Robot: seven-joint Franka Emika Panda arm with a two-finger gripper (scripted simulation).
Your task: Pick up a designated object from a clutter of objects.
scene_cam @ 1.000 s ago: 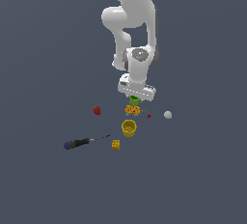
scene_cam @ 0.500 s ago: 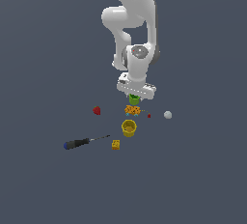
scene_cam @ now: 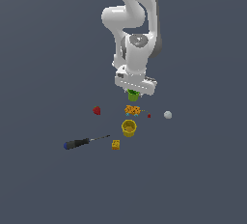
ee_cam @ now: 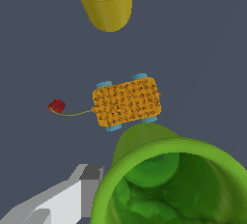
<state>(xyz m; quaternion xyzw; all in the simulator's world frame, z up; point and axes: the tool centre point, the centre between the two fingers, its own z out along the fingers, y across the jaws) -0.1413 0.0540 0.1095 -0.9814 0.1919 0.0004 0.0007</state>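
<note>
Jaws clamped on green cup (ee_cam: pixel 169 184).

Even, flat simulator light on a dim grey ground; no cast shadows or glare; both views sharp.

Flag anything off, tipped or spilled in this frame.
Nothing stands out. The green cup and yellow cup stand upright, nothing has spilled, and the screwdriver simply lies flat. The gripper hangs at the green cup; its jaws are mostly hidden.
</note>
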